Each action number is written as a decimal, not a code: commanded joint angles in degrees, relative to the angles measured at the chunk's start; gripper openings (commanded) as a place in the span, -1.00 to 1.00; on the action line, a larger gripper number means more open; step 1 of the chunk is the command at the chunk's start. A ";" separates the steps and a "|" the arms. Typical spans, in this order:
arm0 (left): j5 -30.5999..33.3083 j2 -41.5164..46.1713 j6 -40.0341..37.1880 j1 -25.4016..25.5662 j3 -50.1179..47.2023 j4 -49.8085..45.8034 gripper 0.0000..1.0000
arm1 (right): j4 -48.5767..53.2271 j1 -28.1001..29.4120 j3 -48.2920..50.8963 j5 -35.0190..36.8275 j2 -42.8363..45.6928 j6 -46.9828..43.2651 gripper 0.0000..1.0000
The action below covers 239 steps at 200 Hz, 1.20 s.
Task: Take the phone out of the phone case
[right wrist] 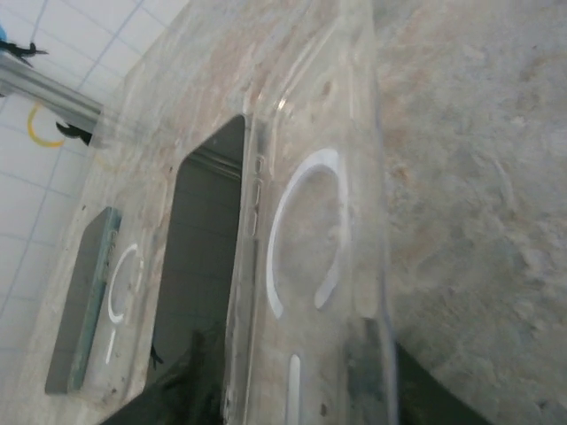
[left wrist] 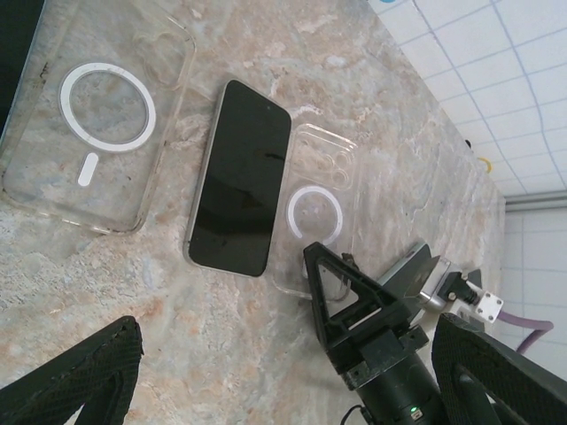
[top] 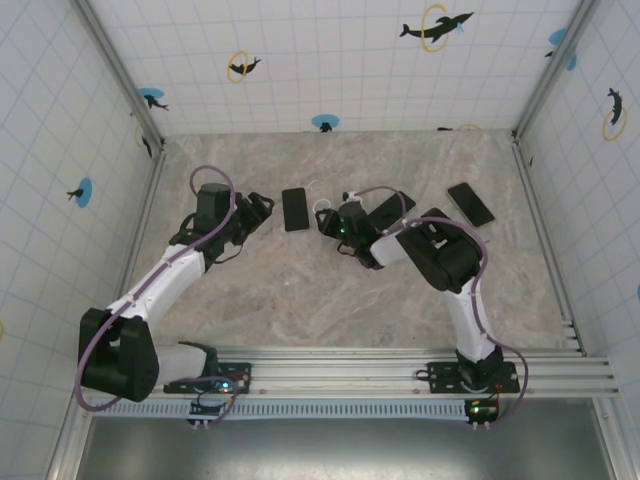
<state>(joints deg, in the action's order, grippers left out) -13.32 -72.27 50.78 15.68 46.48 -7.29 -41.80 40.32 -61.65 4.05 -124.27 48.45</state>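
Clear plastic case (right wrist: 328, 221), empty, lying flat, near end between the parted fingers (right wrist: 376, 381) of the right gripper (top: 328, 222); cannot tell if touching. Black phone (left wrist: 239, 177) bare and face up just left of that gripper, beside the case, straight ahead of the left gripper (top: 263, 212), jaws wide apart.

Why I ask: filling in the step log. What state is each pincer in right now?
Left pincer: open, holding nothing.
Right pincer: jaws on either side of the clear case; whether they grip it cannot be told.
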 commanded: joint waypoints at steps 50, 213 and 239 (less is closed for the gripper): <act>-2.59 -0.84 -1.56 -0.30 0.54 -0.70 0.72 | 15.82 -3.09 -3.65 1.68 9.96 -11.68 0.70; -6.75 -3.49 -0.87 -0.22 0.19 3.25 0.73 | 59.32 -15.62 -9.97 16.33 17.60 -5.65 0.98; -6.89 -3.49 -0.86 -0.20 -0.02 3.38 0.73 | 64.21 -16.35 -16.46 15.91 12.35 -3.92 0.98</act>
<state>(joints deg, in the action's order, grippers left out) -19.11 -75.44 50.78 15.70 46.50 -5.28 16.91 24.34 -71.66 19.59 -107.46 41.47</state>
